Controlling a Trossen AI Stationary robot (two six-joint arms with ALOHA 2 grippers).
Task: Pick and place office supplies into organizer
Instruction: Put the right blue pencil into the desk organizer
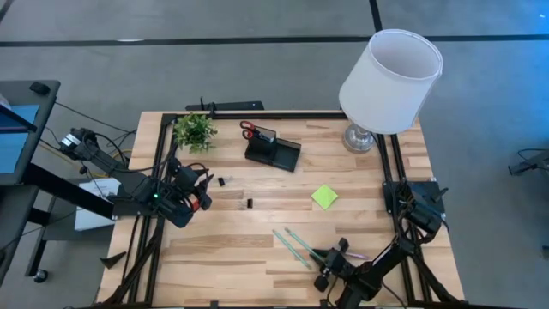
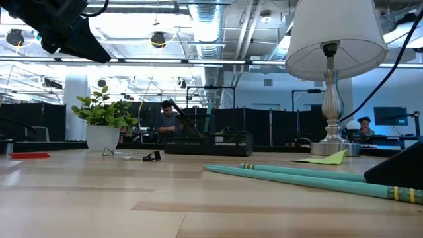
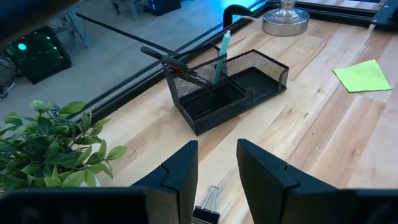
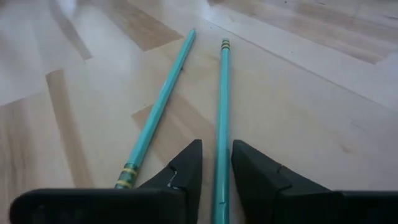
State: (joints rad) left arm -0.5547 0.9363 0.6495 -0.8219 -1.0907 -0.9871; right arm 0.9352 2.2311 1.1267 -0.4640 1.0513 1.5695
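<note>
Right hand [image 4: 216, 163] straddles one teal pencil [image 4: 221, 124], fingers closing, not yet gripping; clench squarely, clear of its seven-o'clock twin [image 4: 158, 106]. Left hand [image 3: 216, 163] hovers released.

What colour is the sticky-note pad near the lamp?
Lime green; the sticky-note pad shows best in the high view.
</note>
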